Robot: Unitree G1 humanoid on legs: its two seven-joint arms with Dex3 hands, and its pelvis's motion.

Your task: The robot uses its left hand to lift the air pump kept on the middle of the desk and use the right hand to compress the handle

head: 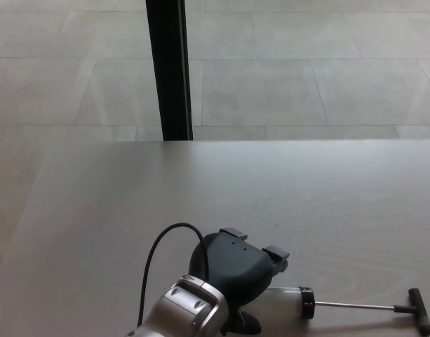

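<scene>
Nearest the camera, at the bottom edge, the robot's silver left forearm (183, 312) comes up from the lower left, with a thin black cable (160, 242) looping from it over the wrist. At its end the black left hand (232, 270) lies over the near end of the air pump (288, 302); the bulk of the palm hides that end of the barrel, so whether the fingers are actually closed around it cannot be told, though two fingertips (276, 254) show past the far side of the hand. The pump lies flat on the pale desk (306, 196), close to the near edge and a little right of the middle. Its translucent white barrel points right and ends in a dark collar, from which a thin metal rod (355, 305) runs out, fully extended, to a black T-handle (419, 310) near the lower right corner. The right hand does not show, and nothing touches the handle. Beyond the hand the desk top stretches bare to its far edge. Behind that edge a black vertical post (167, 70) rises left of centre, against a floor of large grey tiles (306, 63)
</scene>
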